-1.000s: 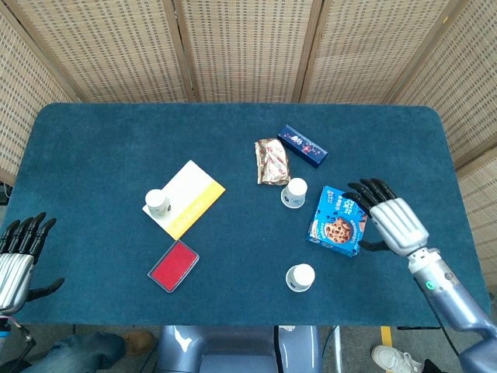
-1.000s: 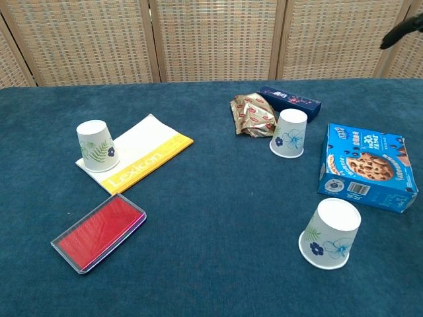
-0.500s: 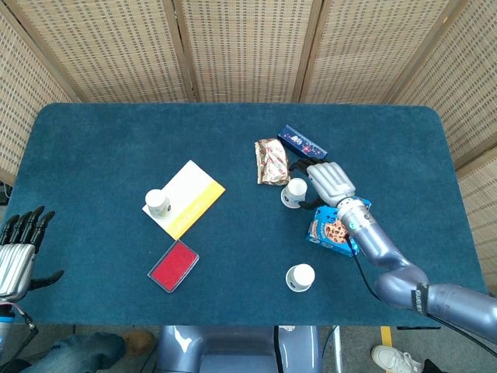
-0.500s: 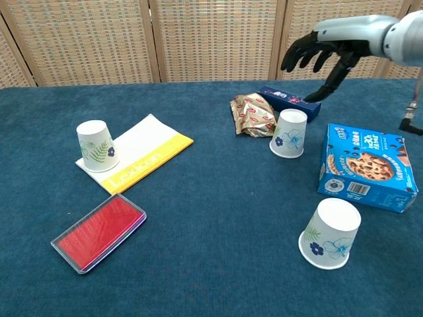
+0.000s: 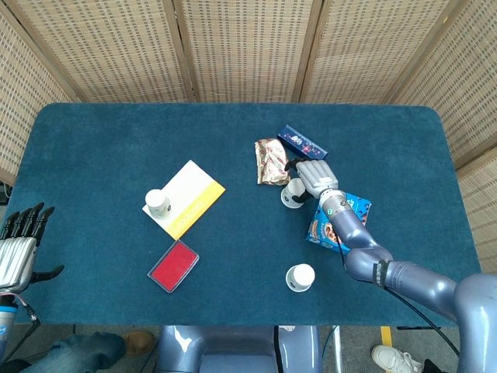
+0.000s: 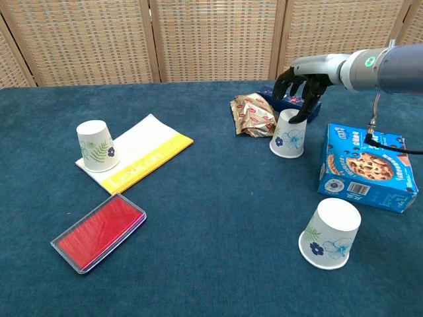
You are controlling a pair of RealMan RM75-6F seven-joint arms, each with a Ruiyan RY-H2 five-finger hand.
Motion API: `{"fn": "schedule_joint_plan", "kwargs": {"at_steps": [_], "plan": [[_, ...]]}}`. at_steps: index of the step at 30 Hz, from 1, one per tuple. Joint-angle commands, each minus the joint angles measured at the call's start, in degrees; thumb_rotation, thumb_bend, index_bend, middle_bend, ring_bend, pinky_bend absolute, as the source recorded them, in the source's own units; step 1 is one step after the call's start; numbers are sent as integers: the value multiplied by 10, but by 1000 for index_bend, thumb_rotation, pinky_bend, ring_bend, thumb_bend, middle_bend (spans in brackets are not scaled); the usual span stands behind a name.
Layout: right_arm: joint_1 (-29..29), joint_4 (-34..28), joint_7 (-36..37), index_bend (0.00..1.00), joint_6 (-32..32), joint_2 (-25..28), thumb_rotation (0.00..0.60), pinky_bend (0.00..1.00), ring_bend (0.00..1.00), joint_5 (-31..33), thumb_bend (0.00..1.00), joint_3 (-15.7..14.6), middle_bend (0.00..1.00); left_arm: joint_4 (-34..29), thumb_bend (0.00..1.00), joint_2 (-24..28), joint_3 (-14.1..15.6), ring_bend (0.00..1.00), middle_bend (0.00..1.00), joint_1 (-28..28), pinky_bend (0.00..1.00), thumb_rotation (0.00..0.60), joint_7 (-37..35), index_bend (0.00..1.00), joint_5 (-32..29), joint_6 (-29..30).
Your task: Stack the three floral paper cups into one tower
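Our right hand over the middle cup, fingers curled, grip unclear, cookie box and foil packet flanking, left hand spread over desk edge

One cup sits on the booklet, left of two others.

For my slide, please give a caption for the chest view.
Right hand reaches down over an upturned floral paper cup beside the cookie box.

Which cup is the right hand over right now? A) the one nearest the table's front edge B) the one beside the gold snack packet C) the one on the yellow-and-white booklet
B: the right hand is poised over the cup next to the gold snack packet.
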Motion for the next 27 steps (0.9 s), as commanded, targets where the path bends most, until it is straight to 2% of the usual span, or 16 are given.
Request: {"fn": "schedule_joint_plan", "kwargs": {"at_steps": [1, 6, 11, 16, 21, 25, 27], "plan": [[7, 15, -9, 318, -10, -8, 600, 290, 246, 19, 385, -12, 321, 1, 0, 1, 1, 0, 0, -2, 0, 600, -1, 0, -2, -3], [11, 24, -12, 338, -8, -14, 600, 334, 300, 28, 403, -17, 381, 2, 0, 1, 1, 0, 0, -4, 0, 600, -4, 0, -4, -4], [13, 36, -9, 431, -1, -24, 600, 373, 387, 31, 454, -17, 478, 2, 0, 2, 2, 0, 0, -5, 0, 600, -4, 0, -7, -3], [9, 20, 4, 446, 3, -17, 600, 381, 396, 15, 466, -14, 485, 1, 0, 2, 5, 0, 0, -7, 0, 600, -3, 0, -7, -4], [-4, -44, 22, 448, 25, 24, 600, 381, 399, -27, 475, -4, 488, -1, 0, 2, 7, 0, 0, -7, 0, 600, -3, 0, -3, -2], [-31, -158, 48, 449, 59, 98, 600, 381, 400, -92, 477, 10, 488, -3, 0, 3, 10, 0, 0, -7, 0, 600, -4, 0, 4, 1], [-56, -244, 64, 449, 80, 155, 600, 381, 401, -139, 477, 12, 488, -6, 0, 5, 14, 0, 0, -4, 0, 600, -7, 0, 13, 6]]}}
